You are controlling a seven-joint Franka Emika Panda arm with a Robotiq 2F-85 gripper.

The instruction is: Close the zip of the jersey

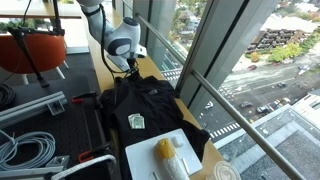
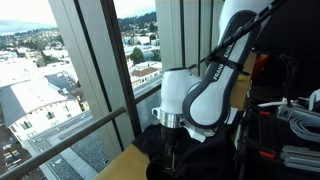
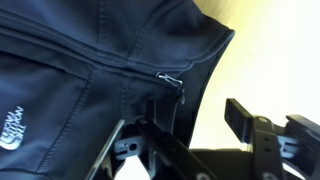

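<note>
Your gripper (image 3: 180, 140) stands wide with nothing between its fingers (image 3: 240, 116). It hangs over the collar end of the jersey (image 1: 140, 100), which lies along the window-side edge of the worktop (image 1: 152, 70). The zip (image 3: 130, 68) runs to a small metal pull (image 3: 170, 78) just beyond the fingers. The white chest lettering (image 3: 10, 125) reads The North Face. In an exterior view it shows only as a pale patch (image 1: 136, 121).

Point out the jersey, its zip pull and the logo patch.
jersey (image 1: 150, 100), in an exterior view, black chest fabric above the patch.
zip pull (image 3: 170, 78), wrist view, the small metal tab.
logo patch (image 1: 136, 121), in an exterior view, middle of the patch.
</note>
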